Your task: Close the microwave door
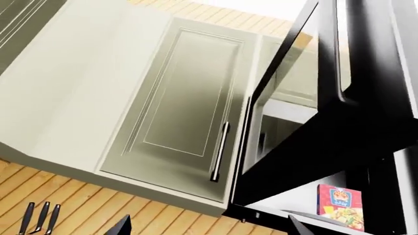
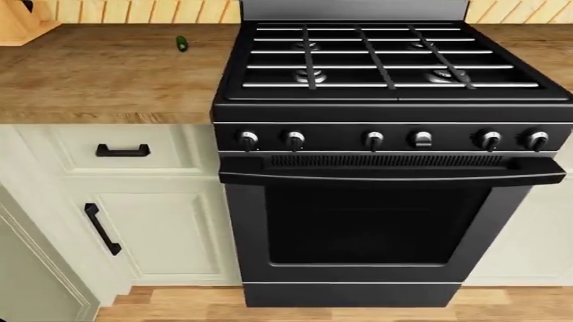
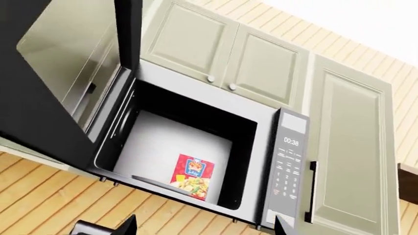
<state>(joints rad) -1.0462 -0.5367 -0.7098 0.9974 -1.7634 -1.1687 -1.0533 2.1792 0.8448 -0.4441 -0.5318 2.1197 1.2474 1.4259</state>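
Observation:
The microwave hangs under the cream wall cabinets with its cavity showing. Its black door is swung wide open to the side away from the control panel. A red food box stands inside. In the left wrist view the door shows nearly edge-on, close by, with the red box behind it. My left gripper is open below the door's lower corner and holds nothing. My right gripper is open below the cavity and holds nothing. The head view shows neither gripper nor the microwave.
A tall cream cabinet door with a dark handle sits beside the microwave. Knife handles stick up near the wood-panelled wall. Below, the head view shows a black gas stove, a wooden countertop, a small green item and a knife block.

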